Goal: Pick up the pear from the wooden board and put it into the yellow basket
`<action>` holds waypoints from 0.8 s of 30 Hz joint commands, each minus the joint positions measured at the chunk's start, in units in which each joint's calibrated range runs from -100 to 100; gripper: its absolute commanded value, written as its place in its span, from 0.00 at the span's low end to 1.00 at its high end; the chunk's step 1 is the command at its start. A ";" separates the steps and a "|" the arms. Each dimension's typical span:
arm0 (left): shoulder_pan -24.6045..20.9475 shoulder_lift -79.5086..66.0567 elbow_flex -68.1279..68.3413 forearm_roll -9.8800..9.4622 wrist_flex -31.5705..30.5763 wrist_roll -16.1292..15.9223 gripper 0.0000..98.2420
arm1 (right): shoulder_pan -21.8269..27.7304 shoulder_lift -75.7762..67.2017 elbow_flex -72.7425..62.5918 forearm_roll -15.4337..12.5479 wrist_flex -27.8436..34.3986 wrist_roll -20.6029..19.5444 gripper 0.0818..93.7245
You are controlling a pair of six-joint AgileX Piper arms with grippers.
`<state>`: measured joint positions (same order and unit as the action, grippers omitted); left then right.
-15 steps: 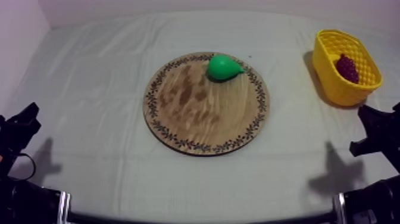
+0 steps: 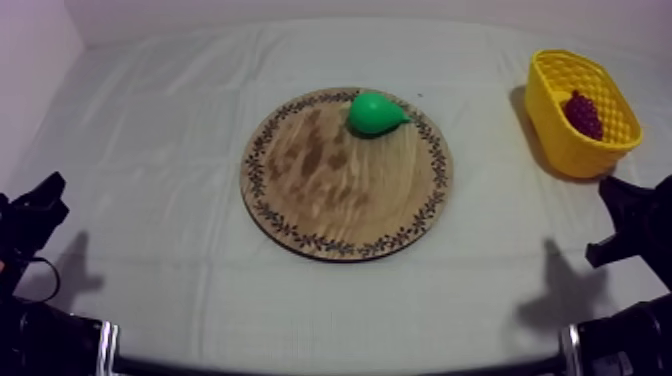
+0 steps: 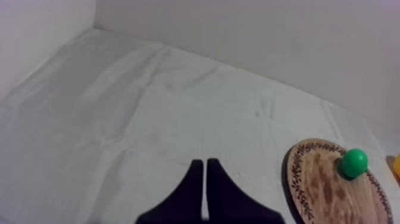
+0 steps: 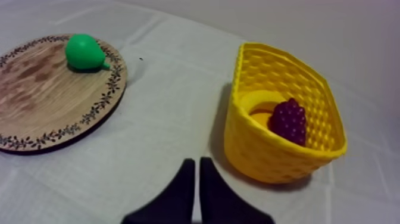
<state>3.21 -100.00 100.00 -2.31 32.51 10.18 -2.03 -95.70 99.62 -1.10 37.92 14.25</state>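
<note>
A round wooden board (image 2: 340,200) with a patterned rim lies on a grey-white cloth (image 2: 180,130). A green pear (image 2: 375,113) rests on the board near its far edge, right of its centre. Well to the board's right and farther back stands a yellow basket (image 2: 556,140) holding a bunch of grapes (image 2: 583,113). The black left arm (image 2: 30,225) and right arm (image 2: 635,215) sit nearer than the board, well apart from it, one at each side.

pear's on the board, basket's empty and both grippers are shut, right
Not quite. The basket is not empty: the right wrist view shows grapes in it. The rest holds: the pear is on the board, and the left gripper and right gripper are shut.
</note>
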 commanded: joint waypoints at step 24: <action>0.02 0.00 0.00 -0.01 -0.01 0.01 0.00 | -10.55 55.48 -58.95 2.51 15.88 10.01 0.01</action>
<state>3.21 -100.00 100.00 -2.31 32.51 10.18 -12.44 -49.98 51.60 1.85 50.75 21.89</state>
